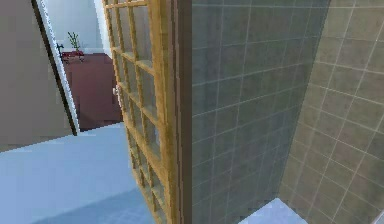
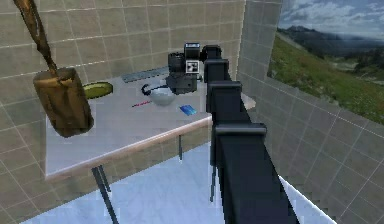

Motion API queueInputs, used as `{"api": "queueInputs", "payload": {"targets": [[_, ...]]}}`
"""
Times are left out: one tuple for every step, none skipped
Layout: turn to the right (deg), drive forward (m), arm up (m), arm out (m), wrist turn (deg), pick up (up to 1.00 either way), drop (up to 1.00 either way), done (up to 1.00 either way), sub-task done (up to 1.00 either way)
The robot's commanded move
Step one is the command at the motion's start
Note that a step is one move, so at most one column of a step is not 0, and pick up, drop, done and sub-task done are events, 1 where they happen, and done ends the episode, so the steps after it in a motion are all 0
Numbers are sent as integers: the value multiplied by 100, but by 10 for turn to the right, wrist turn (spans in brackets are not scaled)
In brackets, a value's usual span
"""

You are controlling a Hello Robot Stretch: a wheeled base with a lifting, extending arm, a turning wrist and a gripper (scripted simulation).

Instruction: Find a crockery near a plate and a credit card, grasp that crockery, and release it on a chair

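**Arm side view**

- Surface (image 2: 120, 135): white tabletop on thin dark legs, set into a corner of pale tiled walls; blue-grey floor beneath.
- Wooden container (image 2: 62, 100): brown and tub-shaped, standing on the surface's left end, with a long brown stick rising from it toward the top left.
- Plate (image 2: 97, 90): flat and yellow-green, lying just right of the wooden container, near the back wall.
- Bowl (image 2: 160, 98): white, small and round, standing upright on the surface right of the plate and apart from it. This is the crockery piece of the task.
- Red stick (image 2: 134, 103): thin, lying flat between plate and bowl, just left of the bowl.
- Blue card (image 2: 187, 108): small and flat, lying near the surface's front edge, just right of the bowl.
- Grey strip (image 2: 148, 73): long, low object along the back wall behind the bowl; kind not determinable.
- Arm (image 2: 240, 150): dark square bar reaching from the bottom edge out over the surface's right end, with two white marker squares at its far end.
- Gripper (image 2: 172, 88): dark body left of the markers, close by the bowl. Whether it is over, beside or touching the bowl cannot be told, nor can the spread of its fingers or whether it holds anything.
- Landscape (image 2: 330, 50): green slope and distant mountains on the right wall.

**Forward view**

- Door (image 1: 150, 110): wooden frame with glass panes, seen nearly edge-on at the middle.
- Tiled wall (image 1: 260, 100): grey-green, right of the door.
- Doorway (image 1: 85, 70): left of the door, opening onto a dark red floor with a potted plant (image 1: 73, 42) at the far end.
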Motion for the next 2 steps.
{"api": "queueInputs", "payload": {"targets": [[0, 0, 0, 0, -450, 0, 0, 0, 0], [0, 0, 0, 0, -450, 0, 0, 0, 0]]}}
